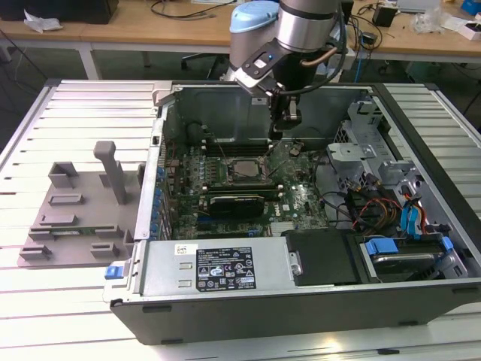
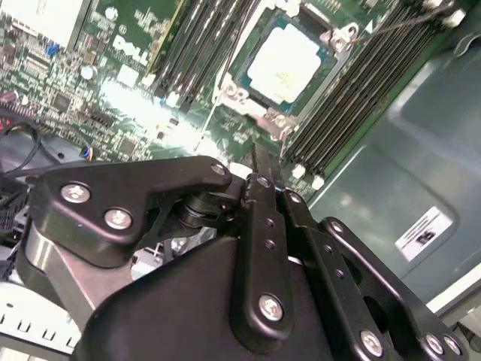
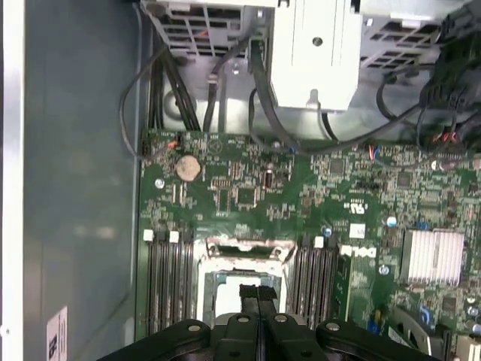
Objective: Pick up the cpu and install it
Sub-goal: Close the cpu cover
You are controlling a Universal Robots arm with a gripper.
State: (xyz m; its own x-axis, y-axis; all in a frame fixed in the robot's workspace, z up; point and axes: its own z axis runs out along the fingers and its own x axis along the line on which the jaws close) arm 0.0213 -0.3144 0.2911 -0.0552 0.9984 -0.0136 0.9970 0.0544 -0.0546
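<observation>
The cpu (image 2: 284,64) shows its silvery-white top plate lying flat inside the motherboard socket (image 1: 242,171), between the rows of memory slots. In the first wrist view a pale edge of the cpu (image 3: 224,302) peeks out beside the black fingertips (image 3: 249,293). My gripper (image 1: 276,134) hangs above the board, a little to the exterior view's right of the socket and apart from it. Its two fingers are pressed together with nothing between them, so my gripper (image 3: 256,295) is shut and empty.
The open computer case (image 1: 225,271) surrounds the board with metal walls. A drive cage (image 1: 361,143) and loose cables (image 1: 368,210) crowd the exterior view's right. A grey plastic tray (image 1: 75,218) sits on the slatted table at the exterior view's left.
</observation>
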